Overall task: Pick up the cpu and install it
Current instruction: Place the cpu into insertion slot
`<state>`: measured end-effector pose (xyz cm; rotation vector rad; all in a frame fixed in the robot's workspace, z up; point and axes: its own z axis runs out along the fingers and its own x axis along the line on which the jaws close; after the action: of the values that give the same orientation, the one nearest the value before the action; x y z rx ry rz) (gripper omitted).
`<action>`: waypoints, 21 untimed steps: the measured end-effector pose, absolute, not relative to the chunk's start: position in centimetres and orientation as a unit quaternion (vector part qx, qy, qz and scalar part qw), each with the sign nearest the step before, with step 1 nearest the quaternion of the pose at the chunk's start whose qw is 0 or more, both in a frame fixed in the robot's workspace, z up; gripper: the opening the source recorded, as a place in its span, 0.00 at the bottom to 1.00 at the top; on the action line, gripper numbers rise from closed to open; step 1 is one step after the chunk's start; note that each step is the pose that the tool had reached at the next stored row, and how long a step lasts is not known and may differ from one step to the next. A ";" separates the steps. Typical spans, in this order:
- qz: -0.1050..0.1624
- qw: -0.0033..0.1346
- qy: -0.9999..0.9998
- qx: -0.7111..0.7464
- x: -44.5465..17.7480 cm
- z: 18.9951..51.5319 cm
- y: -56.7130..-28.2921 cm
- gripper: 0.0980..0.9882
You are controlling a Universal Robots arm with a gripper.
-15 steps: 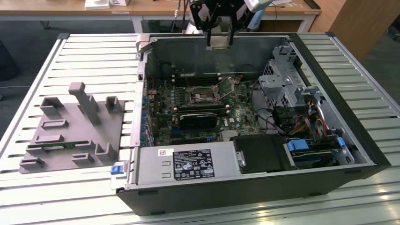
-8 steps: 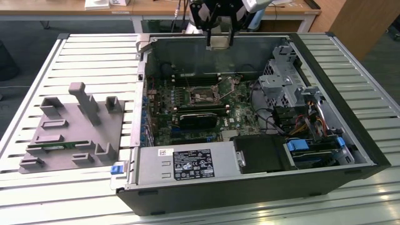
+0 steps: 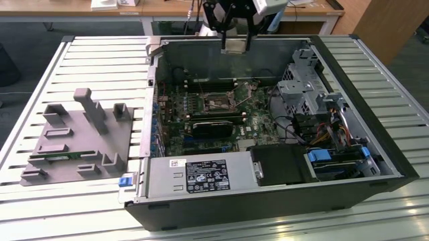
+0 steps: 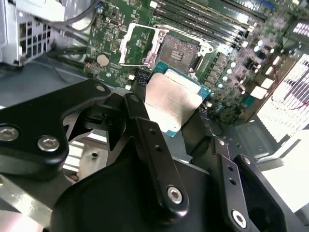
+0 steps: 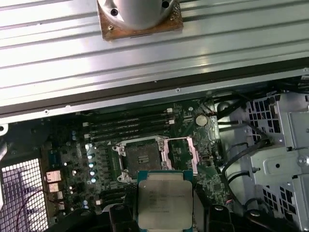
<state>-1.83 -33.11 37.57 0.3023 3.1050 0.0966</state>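
The cpu (image 5: 165,199) is clamped by the gripper (image 3: 235,48) above the motherboard (image 3: 258,125), short of the open socket (image 5: 142,157). It is held level, silver lid upward, edges squared with the socket. No long axis is evident.

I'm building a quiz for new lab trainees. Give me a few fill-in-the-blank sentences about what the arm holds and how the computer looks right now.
1. The gripper is shut on the ____.
2. The cpu hangs above the motherboard, whose socket has its metal frame swung ____.
3. The grey fixture tray lies on the exterior view's ____ of the computer case.
Missing words: cpu; open; left.
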 end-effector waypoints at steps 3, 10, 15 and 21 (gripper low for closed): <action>0.031 0.010 0.994 0.102 -2.5 37.5 -33.1 0.50; 0.031 0.011 0.993 0.109 -4.5 37.5 -33.1 0.50; 0.030 0.011 0.990 0.134 -5.1 37.3 -33.1 0.50; 0.030 0.013 0.982 0.188 -5.1 37.0 -33.1 0.50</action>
<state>-5.12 -33.11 37.04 0.5866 3.0582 0.0931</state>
